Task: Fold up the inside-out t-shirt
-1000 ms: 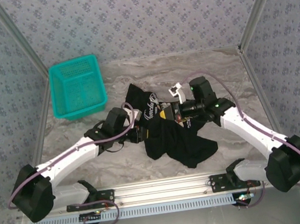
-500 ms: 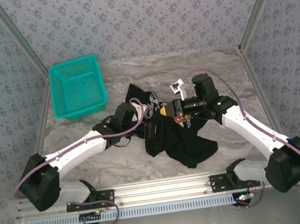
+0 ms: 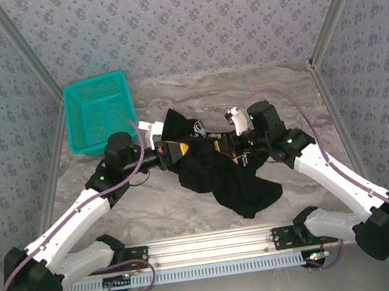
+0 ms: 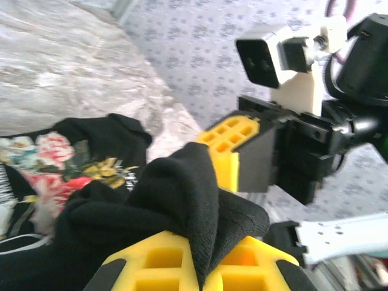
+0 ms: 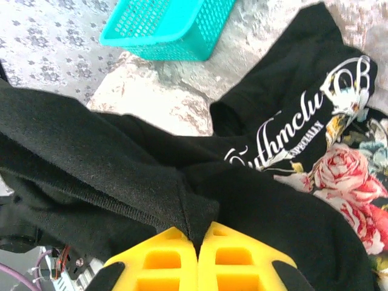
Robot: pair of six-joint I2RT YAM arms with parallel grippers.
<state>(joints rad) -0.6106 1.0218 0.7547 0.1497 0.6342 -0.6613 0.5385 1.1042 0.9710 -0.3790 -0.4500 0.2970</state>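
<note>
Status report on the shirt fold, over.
Left tool shut on the t-shirt. Right tool shut on it too. Shirt bunched, strung between them. Teal basket far left, clear of the work.

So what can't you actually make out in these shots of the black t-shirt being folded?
Right wrist view: the white lettering on the black cloth t-shirt starts under a fold, so it cannot be read whole.
Right wrist view: the teal plastic mesh basket is cut off by the top edge.
Left wrist view: the left gripper is cut off by the bottom edge, its fingertips partly under bunched cloth.
</note>
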